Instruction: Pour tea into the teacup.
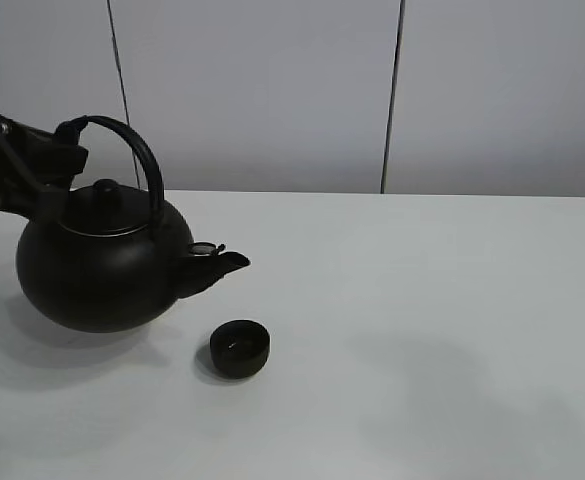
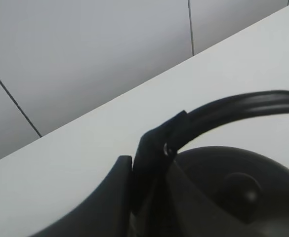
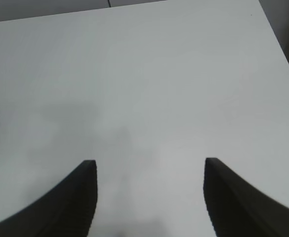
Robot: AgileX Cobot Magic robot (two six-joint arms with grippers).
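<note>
**Ana:** Black on white, all of it. Where is the small, low, matte black teacup (image 1: 240,347)?

**Ben:** It stands upright on the white bench (image 1: 422,330). It is near the spout (image 1: 224,262) of the big round black kettle (image 1: 97,275), a little nearer the camera and not touching it.

**Ana:** Any tea running?

**Ben:** I see no stream. Something glints faintly inside the cup, but I cannot tell whether it is liquid.

**Ana:** And the fingers?

**Ben:** The left fingers (image 2: 112,192) are clamped on the kettle's arched handle (image 1: 144,155), at the end away from the spout. The right fingers (image 3: 80,197) stand apart over bare bench with nothing between them.

**Ana:** How will it all handle?

**Ben:** The kettle looks like heavy, rigid metal. If it is full, I would expect its weight to run toward the spout as it tips. Held at the handle's end it could swing, so it wants a firm hold and a slow tilt. The lid (image 1: 105,190) might slide if the tilt gets steep. The teacup looks light and easy to nudge, and its mouth is narrow. If it needs steadying, take it by the outer wall and keep clear of the rim.
</note>
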